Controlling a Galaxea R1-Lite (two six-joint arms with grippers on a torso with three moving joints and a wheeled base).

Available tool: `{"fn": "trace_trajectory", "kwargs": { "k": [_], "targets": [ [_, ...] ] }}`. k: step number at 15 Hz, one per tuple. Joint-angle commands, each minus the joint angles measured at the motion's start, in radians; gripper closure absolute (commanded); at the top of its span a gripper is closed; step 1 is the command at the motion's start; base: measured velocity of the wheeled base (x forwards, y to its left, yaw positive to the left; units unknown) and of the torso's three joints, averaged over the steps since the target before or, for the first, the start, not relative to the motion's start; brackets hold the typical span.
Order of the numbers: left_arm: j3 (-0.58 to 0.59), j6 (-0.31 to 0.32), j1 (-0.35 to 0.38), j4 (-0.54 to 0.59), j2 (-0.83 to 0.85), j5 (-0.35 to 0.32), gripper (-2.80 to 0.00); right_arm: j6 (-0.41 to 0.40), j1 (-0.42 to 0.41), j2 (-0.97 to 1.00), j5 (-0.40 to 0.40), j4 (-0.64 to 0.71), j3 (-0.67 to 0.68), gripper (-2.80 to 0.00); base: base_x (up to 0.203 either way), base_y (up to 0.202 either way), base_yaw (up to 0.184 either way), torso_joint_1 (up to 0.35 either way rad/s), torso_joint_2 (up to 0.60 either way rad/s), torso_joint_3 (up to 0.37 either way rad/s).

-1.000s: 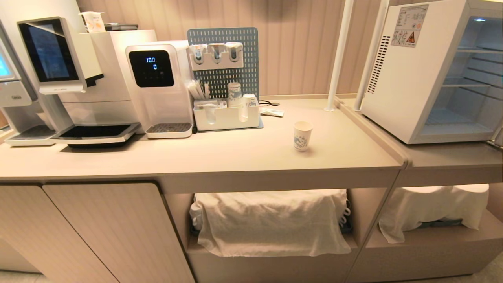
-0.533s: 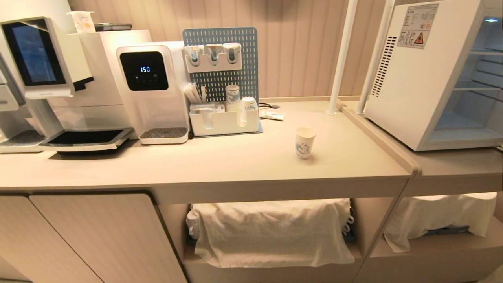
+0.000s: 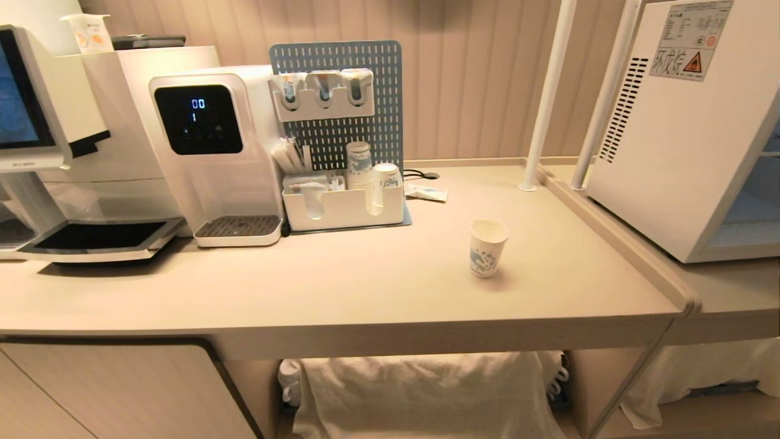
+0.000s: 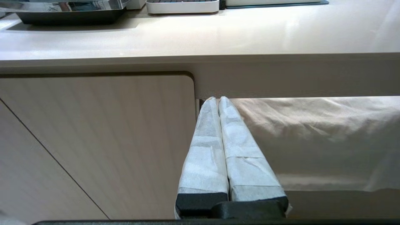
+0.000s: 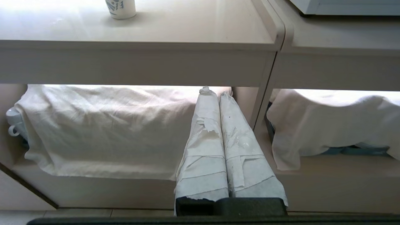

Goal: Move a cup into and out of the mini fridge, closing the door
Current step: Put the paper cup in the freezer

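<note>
- Sitting at the right end of the worktop (image 3: 365, 292): the mini fridge (image 3: 676, 140), on the lower section past the raised lip. White side panel with vent slots and a warning sticker faces the head camera; a sliver of white interior shows at the frame's right edge. Its door is not in any view.
- Left end of worktop: coffee machine (image 3: 55, 122) with screen and black drip tray, then a water dispenser (image 3: 210, 152) with dark display, then a blue pegboard (image 3: 338, 97) over a white organiser tray (image 3: 344, 207) holding stacked cups and stir sticks.
- Under the worktop: open shelves covered by white cloths (image 5: 103, 125); mug handles poke out at the cloth's edge. Closed cabinet door (image 4: 93, 140) to the left of the shelves.
- left claw (image 4: 215, 100): below the worktop edge, pointing level at the seam between cabinet door and cloth-covered shelf. Paper-wrapped fingers pressed together, holding nothing.
- right claw (image 5: 214, 92): same low, level pose, aimed at the cloth-covered shelf near the post dividing the two shelf bays. Fingers together, empty.
- the cup (image 3: 487, 247): upright on the worktop, open space around it, between organiser tray and fridge, well apart from both. In the right wrist view its base (image 5: 120, 7) sits above the right claw and off to the robot's left. Well apart from both claws.
</note>
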Motion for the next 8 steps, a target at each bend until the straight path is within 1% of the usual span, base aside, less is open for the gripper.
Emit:
{"fn": "trace_trajectory", "kwargs": {
  "k": [1, 4, 5, 6, 8],
  "targets": [
    [0.000, -0.002, 0.000, 0.001, 0.000, 0.000, 0.00, -0.001, 0.001, 0.000, 0.000, 0.000, -0.001, 0.00, 0.096, 0.000, -0.001, 0.005, 0.01, 0.000],
    [0.000, -0.003, 0.000, 0.000, 0.001, -0.001, 0.00, 0.003, 0.001, 0.000, 0.001, 0.004, -0.008, 0.00, 0.000, 0.000, 0.000, 0.000, 0.00, 0.000],
    [0.000, -0.003, 0.000, 0.000, 0.001, -0.001, 0.00, 0.002, 0.001, 0.006, 0.007, 0.012, -0.043, 0.00, 0.000, 0.000, 0.000, 0.000, 0.00, 0.000],
    [0.000, -0.003, 0.000, 0.000, 0.001, -0.001, 0.00, 0.002, 0.001, 0.034, 0.011, 0.028, -0.110, 0.00, 0.000, 0.000, 0.000, 0.000, 0.00, 0.000],
    [0.000, -0.003, 0.000, 0.000, 0.001, -0.001, 0.00, 0.016, 0.001, 0.153, 0.014, 0.127, -0.315, 0.00, 0.000, 0.000, 0.000, 0.000, 0.00, 0.000]
  ]
}}
